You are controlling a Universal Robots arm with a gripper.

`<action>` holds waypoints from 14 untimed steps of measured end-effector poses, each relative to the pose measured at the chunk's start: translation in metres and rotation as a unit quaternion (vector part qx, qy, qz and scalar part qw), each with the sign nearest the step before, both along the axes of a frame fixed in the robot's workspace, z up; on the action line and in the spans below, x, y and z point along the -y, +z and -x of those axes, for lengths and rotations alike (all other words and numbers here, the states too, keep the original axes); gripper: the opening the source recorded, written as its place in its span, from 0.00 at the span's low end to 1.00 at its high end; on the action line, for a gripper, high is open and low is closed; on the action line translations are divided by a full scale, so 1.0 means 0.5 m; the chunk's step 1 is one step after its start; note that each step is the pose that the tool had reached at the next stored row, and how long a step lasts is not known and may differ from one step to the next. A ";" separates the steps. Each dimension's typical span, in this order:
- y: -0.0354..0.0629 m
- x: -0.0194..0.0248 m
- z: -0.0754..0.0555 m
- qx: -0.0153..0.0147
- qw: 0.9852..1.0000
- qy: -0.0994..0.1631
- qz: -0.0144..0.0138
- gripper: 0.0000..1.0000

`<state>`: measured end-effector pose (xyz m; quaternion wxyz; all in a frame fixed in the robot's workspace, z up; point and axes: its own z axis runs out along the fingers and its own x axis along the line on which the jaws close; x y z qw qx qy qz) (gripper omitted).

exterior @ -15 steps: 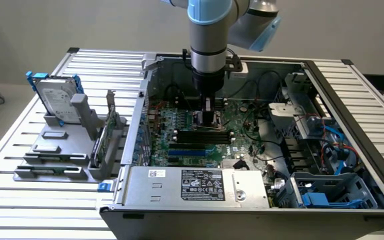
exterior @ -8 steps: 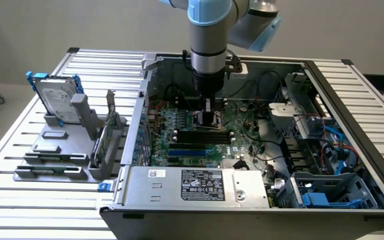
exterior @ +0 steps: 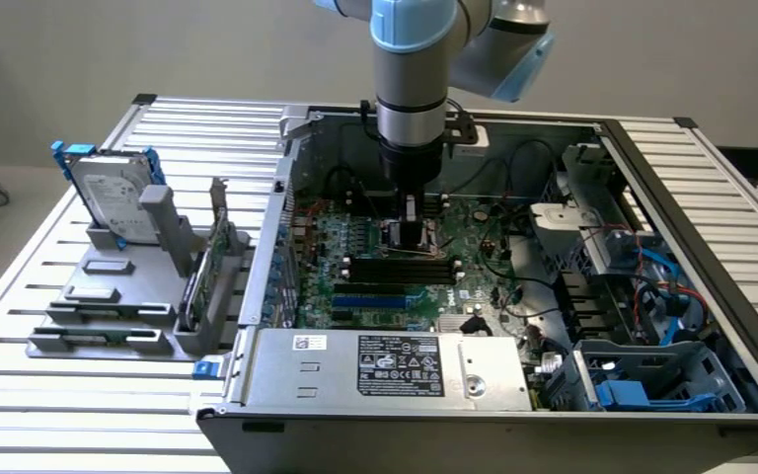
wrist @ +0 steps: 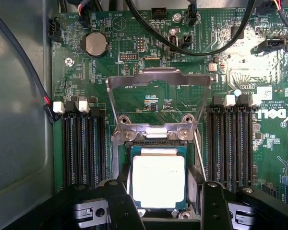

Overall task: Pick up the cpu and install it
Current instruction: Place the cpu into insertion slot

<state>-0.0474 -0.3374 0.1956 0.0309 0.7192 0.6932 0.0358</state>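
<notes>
Cpu (wrist: 158,181), small flat square chip with silvery metal top, lying in dark metal-framed square socket (wrist: 121,168) of green board (wrist: 134,48), grey retention frame (wrist: 158,76) raised; black gripper (wrist: 166,201) with jaws wide, clamping chip by its edges.

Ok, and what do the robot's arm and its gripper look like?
The arm is a silver-grey tube with light blue joint caps. A black wrist section carries a small pale box and thin black cables. The gripper is black, with two blocky black fingers and silvery fittings.
</notes>
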 end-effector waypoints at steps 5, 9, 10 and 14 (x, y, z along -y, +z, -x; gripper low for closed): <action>-0.003 -0.0018 0.000 0.000 1.000 0.003 0.000 0.55; -0.005 -0.0020 0.000 0.000 1.000 0.006 0.000 0.55; -0.005 -0.0021 0.000 0.000 1.000 0.006 0.000 0.55; -0.007 -0.0020 -0.001 0.000 1.000 0.010 0.000 0.55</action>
